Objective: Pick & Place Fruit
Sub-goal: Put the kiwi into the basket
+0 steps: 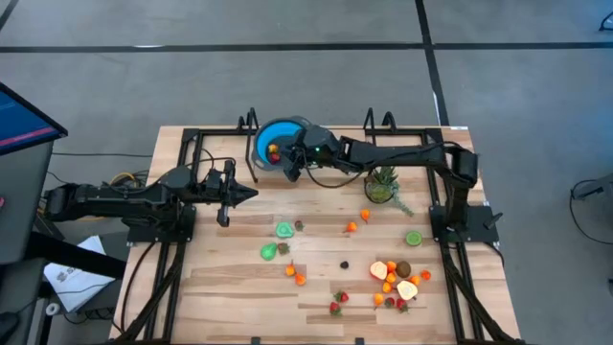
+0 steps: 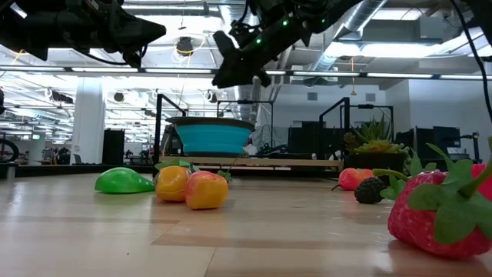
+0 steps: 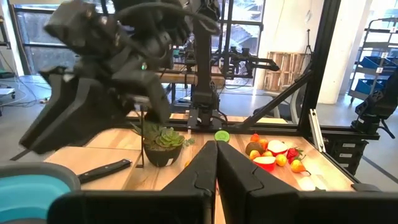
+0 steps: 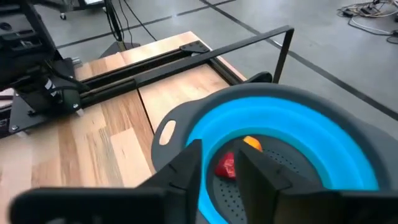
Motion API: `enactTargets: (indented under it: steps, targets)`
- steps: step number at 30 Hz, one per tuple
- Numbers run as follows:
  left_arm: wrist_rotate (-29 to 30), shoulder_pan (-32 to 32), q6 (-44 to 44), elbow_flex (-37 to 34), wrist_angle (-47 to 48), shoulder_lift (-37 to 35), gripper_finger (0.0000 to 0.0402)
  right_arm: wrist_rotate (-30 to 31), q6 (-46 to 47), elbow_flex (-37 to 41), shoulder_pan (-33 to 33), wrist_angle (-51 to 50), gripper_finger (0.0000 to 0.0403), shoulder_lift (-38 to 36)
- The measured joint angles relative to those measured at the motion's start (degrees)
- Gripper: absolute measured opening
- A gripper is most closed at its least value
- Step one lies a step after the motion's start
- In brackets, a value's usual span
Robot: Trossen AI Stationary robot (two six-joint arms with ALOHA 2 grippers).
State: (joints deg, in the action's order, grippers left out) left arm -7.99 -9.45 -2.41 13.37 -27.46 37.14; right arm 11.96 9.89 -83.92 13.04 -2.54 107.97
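- My right gripper [image 1: 291,171] hangs over the near rim of the blue bowl [image 4: 348,118], upper middle of the high view. Fingers stand narrowly apart, holding nothing visible.
- Risk: retracting low, I judge, could clip the rim and shift the bowl.
- Fruit in the bowl [image 4: 227,165] lies just beyond my fingertips.
- My left gripper [image 1: 251,194] waits closed, centre left.
- Remaining fruit [image 1: 397,281] lies scattered across the lower middle and clustered at lower right.

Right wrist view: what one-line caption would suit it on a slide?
Right gripper hovers over the blue bowl, which holds a red fruit and an orange fruit.
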Motion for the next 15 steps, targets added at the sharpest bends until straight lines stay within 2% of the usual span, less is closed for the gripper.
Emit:
enactTargets:
  steps: [9, 15]
  targets:
    - [0.01, 0.0, -0.01, 0.0, 0.01, 0.0, 0.0002, 0.08, -2.37, 0.0, -3.29, -5.64, 0.0009, -2.94]
    - [0.02, 0.0, -0.01, 0.0, 0.0, -0.01, 0.0002, 0.05, -2.37, 0.0, -6.3, -8.1, 0.0008, -2.91]
